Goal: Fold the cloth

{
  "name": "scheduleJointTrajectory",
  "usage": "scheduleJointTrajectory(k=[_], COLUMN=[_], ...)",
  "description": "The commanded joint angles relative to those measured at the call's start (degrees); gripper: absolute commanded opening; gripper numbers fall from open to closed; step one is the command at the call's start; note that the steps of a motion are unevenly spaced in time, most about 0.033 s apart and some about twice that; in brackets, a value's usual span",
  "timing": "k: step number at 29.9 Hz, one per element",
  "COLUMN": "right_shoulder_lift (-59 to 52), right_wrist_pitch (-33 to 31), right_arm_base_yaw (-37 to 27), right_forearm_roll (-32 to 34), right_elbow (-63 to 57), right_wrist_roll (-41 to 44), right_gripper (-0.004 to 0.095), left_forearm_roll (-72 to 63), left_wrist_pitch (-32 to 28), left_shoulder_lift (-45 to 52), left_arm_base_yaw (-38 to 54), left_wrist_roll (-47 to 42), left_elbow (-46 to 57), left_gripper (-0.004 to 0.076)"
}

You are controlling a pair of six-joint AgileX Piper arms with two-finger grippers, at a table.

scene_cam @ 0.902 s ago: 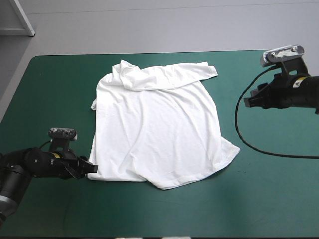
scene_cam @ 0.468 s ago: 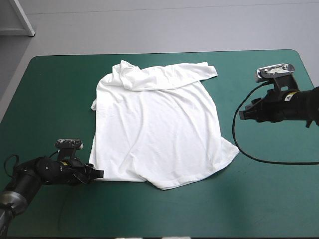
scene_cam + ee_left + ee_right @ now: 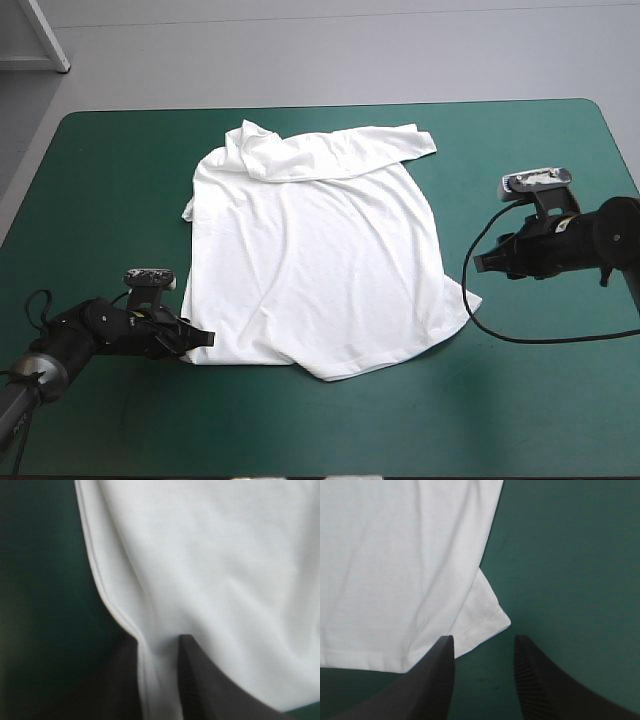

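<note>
White short-sleeved T-shirt (image 3: 315, 260), spread nearly flat at the middle of the table, with the teal-green cover (image 3: 100, 200) showing on all sides of it. The far part of the garment, with one sleeve (image 3: 405, 143), is turned over onto the body in a rumpled band near the table's far edge. Shallow creases cross the rest. The near hem lies slanted, its right corner (image 3: 462, 305) jutting toward the table's right side. The left gripper (image 3: 200, 338) sits low on the table at the shirt's near-left corner. Its black fingers (image 3: 205, 685) are drawn almost together with a pinch of the hem between them, and in the left wrist view the white cloth rises from that pinch and fills the field ahead. The right gripper (image 3: 480, 263) is well above the cover just beside the shirt's right edge, its fingers standing apart with only cover between them. In the right wrist view the shirt's corner lies just ahead of the gap. One fingertip overlaps the hem; there is no contact.
</note>
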State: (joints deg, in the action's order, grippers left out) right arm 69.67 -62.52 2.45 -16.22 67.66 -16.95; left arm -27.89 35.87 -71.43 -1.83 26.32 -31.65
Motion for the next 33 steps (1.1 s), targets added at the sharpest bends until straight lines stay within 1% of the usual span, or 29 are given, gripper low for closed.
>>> scheduleJointTrajectory(k=[1,6,11,13,19,26,30,33], right_shoulder_lift=[-1.63,-1.52,-0.91,0.23,6.23,14.24,17.26,18.22], right_wrist_pitch=[2.75,4.98,11.4,12.96,16.68,16.98,15.55,15.13], right_arm_base_yaw=[-0.51,-0.51,-0.51,-0.51,-0.51,-0.51,-0.4,-0.4], right_forearm_roll=[-1.35,-1.96,-2.54,-3.5,-3.63,-5.2,-8.51,-10.85], right_elbow=[-1.33,-6.27,-11.73,-13.13,-14.03,-14.03,-14.03,-14.03], right_wrist_roll=[-0.65,-3.25,-4.45,-5.83,-5.97,-6.63,-8.87,-10.69], right_gripper=[0.0371,0.0394,0.053,0.055,0.055,0.0531,0.0495,0.0438], left_forearm_roll=[-4.74,-6.17,-6.19,-6.19,-6.19,-6.19,-6.19,-6.19], left_wrist_pitch=[0.01,-0.23,-0.37,-0.25,-0.3,-0.3,-0.3,-0.51], left_shoulder_lift=[-0.57,-0.57,-0.57,-0.57,-0.57,-0.57,-0.84,-0.84], left_arm_base_yaw=[-0.09,-0.09,-0.09,-0.09,-0.09,-0.09,-0.09,-0.09], left_wrist_roll=[3.69,5.08,5.52,5.66,5.93,6.02,6.02,6.02], left_elbow=[0.04,0.04,0.09,0.18,0.18,0.18,0.18,0.18], left_gripper=[0.0025,0.0021,0.0021,0.0021,0.0021,0.0021,0.0021,0.0021])
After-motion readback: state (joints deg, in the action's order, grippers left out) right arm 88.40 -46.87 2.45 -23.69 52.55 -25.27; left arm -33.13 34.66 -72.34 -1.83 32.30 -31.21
